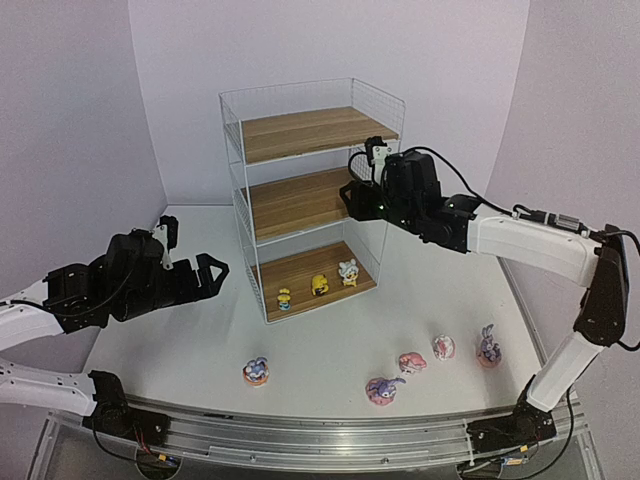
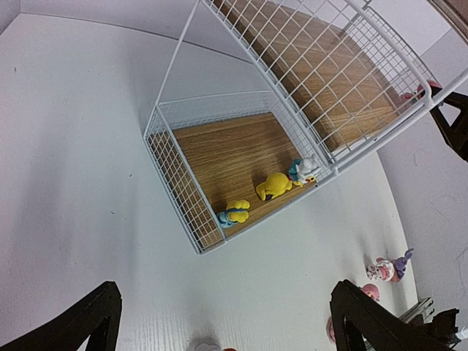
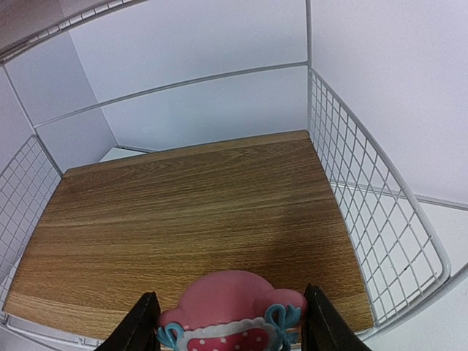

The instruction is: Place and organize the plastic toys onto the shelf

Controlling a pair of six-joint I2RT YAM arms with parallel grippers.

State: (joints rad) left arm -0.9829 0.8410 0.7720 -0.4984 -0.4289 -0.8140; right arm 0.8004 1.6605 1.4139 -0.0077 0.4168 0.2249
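The shelf point(image 1: 310, 133) is a white wire rack with three wooden boards. Three small yellow and white plastic toys point(image 1: 320, 285) stand along the front of its bottom board point(image 2: 219, 157). My right gripper point(image 1: 352, 195) reaches in at the front right of the middle board point(image 3: 190, 212). It is shut on a pink-white toy point(image 3: 232, 296), whose pink top fills the gap between the fingers point(image 3: 139, 325). My left gripper point(image 1: 215, 272) hangs open and empty over the table left of the shelf. Several purple and pink toys point(image 1: 383, 388) lie on the table in front.
The loose toys lie from a purple toy point(image 1: 256, 371) at front left of centre to another point(image 1: 488, 346) at the right, near the right arm's base. Wire mesh sides point(image 3: 365, 212) wall the middle board. A metal rail point(image 1: 330, 440) runs along the near table edge.
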